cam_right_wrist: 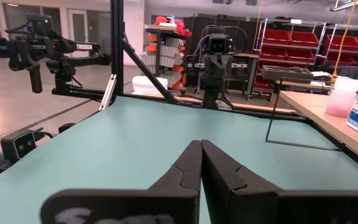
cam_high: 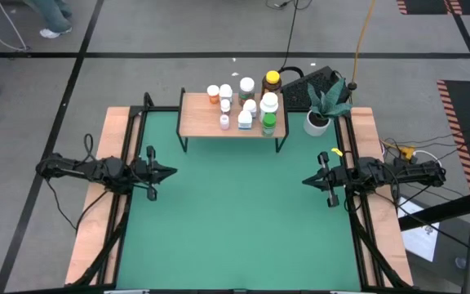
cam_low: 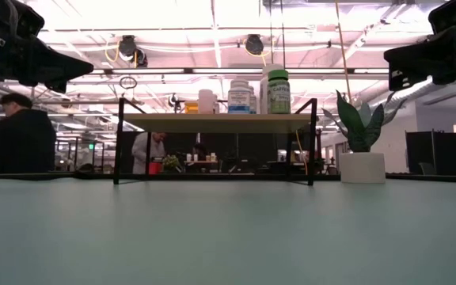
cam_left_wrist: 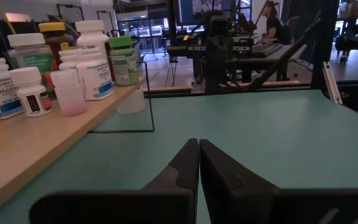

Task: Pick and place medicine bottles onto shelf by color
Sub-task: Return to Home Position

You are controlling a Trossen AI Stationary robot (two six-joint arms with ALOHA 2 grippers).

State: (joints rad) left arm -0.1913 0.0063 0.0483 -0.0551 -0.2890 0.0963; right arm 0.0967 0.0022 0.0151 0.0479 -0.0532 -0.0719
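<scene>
Left pincer (cam_high: 170, 171): above the counter's (cam_high: 235, 229) left edge, about halfway along it; the fingers (cam_left_wrist: 185, 163) are pressed together and hold nothing.
Shelf (cam_high: 197, 119): a pale wood board on thin black legs, standing at the middle of the counter's far edge.
Medicine bottles (cam_high: 245, 103): all on the shelf, crowded onto its middle and right part, upright; the board's left end is bare.
Bottle looks: mostly white caps. An orange bottle (cam_high: 213, 94) stands leftmost, with a see-through pinkish bottle (cam_left_wrist: 68, 93) near the front edge. A yellow-capped amber bottle (cam_high: 272, 82) is at the far right corner, and a green-capped bottle (cam_low: 278, 93) at the near right corner.
Plant pot (cam_high: 317, 123): white, on the counter just beside the shelf's right end.
Right pincer (cam_high: 306, 180): above the counter's right edge, facing the left one; the fingers (cam_right_wrist: 219, 165) are closed and grip nothing.
</scene>
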